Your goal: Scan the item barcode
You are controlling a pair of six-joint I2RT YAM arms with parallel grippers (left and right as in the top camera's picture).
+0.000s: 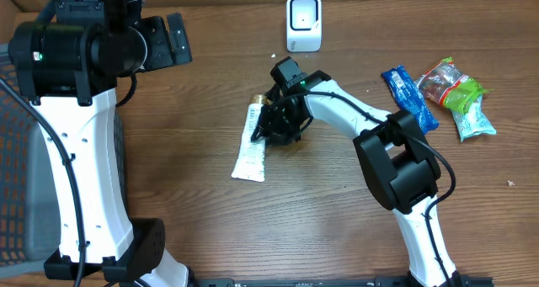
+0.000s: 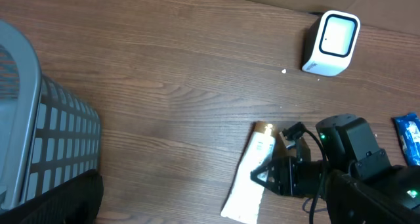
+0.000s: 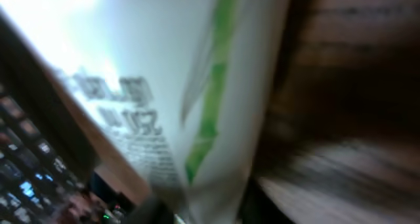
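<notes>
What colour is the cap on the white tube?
Gold cap on the tube; clearest in the left wrist view.

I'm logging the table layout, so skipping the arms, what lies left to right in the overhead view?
gray basket → white tube → white barcode scanner → blue packet → red-and-green snack bag
</notes>
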